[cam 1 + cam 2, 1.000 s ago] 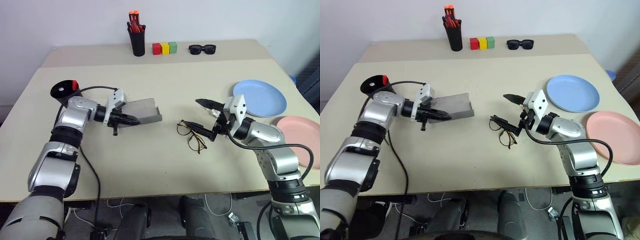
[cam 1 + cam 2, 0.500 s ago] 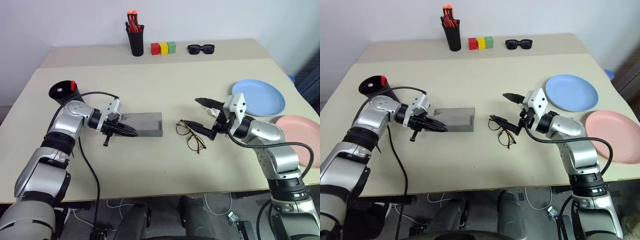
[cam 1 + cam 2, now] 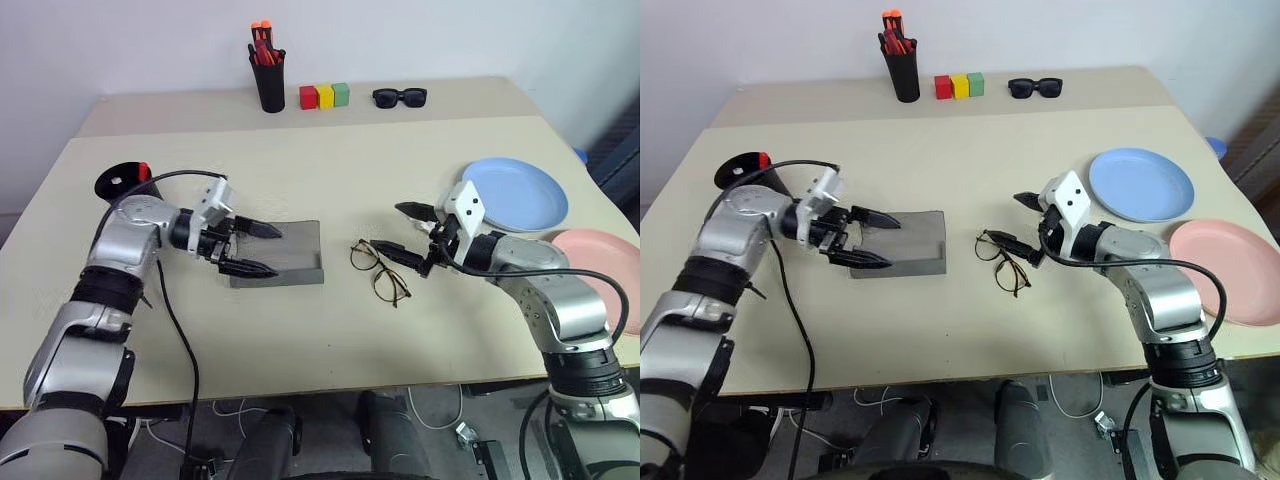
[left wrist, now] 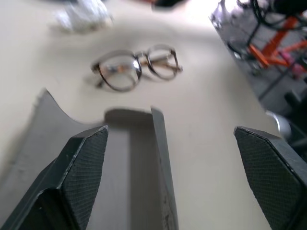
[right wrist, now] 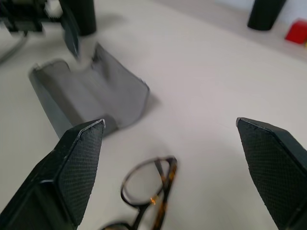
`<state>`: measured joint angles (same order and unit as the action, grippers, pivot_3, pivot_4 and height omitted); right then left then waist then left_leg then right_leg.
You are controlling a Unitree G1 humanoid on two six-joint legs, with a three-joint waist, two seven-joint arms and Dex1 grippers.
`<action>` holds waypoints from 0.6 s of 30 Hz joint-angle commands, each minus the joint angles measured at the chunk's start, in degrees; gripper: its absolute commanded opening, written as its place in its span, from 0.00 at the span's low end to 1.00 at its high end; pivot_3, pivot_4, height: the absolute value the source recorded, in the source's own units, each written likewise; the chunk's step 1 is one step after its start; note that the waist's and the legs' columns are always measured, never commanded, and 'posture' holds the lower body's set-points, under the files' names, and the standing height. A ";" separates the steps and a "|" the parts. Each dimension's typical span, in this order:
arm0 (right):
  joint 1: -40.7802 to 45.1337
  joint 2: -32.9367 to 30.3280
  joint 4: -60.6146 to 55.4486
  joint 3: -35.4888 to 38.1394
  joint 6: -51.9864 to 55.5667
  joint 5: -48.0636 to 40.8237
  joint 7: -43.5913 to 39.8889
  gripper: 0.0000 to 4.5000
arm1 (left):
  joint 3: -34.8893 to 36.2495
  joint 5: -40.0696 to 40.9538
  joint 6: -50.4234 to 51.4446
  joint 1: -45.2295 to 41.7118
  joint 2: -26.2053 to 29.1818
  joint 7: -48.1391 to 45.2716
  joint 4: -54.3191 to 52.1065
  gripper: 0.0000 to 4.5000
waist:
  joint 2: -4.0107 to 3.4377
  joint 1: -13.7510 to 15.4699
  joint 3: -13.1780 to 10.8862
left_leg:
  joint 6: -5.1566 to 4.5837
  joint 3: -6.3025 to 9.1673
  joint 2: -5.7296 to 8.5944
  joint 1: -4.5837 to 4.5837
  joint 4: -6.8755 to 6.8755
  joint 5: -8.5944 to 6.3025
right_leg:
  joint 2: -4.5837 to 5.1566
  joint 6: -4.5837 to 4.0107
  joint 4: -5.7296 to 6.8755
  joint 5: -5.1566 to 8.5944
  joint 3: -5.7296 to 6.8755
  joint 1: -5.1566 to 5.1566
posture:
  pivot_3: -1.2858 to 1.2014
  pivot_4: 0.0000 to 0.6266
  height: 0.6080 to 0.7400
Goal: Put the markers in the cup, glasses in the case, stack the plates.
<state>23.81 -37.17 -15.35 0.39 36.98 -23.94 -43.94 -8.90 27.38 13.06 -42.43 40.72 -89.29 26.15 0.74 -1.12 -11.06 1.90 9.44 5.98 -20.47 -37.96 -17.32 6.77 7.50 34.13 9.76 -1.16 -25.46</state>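
Nearest, mid-worktop (image 3: 330, 330): glasses (image 3: 381, 270) lying folded, lenses flat, arms tucked, just left of right end effector (image 3: 409, 233). Right end effector spread wide, empty, one finger above the frame, one low beside it, touching nothing as far as can be told.

Glasses likely light and fragile: thin wire, lenses prone to scratches, and prone to skid on the smooth worktop. Best taken at the bridge or across the folded arms, gently, never on a lens.

Left of glasses, apart from them: case (image 3: 283, 255), grey, lying open and flat, inside facing up. Probably stiff and light, so liable to slide under a push; better steadied by a wall or rim. Left end effector (image 3: 257, 249) spread wide over the case's left end, gripping nothing.

Right edge: pink plate (image 3: 605, 262), nearer; blue plate (image 3: 520, 193) just beyond, not stacked. Plastic, light, shallow; a rim pinch looks like the only hold.

Far left: black cup (image 3: 118, 182) behind the left arm, a red-capped marker (image 3: 145, 171) at its rim.

Farthest: pen holder (image 3: 270, 75), coloured blocks (image 3: 325, 96), sunglasses (image 3: 399, 97).
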 commanded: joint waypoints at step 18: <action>19.07 2.87 -4.73 -8.12 54.21 -2.82 18.04 1.00 | 24.14 14.44 13.04 31.08 3.04 17.10 -36.34 0.98 | 0.03 0.57 0.02 | -0.03 -0.17 -0.17 -0.06 0.00 -0.03 | 0.04 -0.01 -0.13 -0.01 -0.05 -0.01 | 0.52 0.24 1.00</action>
<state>42.47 -35.14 -19.62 -8.36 89.68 -27.19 -27.14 12.88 40.57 26.33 -11.95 44.23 -73.64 -7.27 0.77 -0.54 -11.04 1.86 9.27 5.81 -20.52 -37.96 -17.36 6.81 7.49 34.00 9.76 -1.21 -25.47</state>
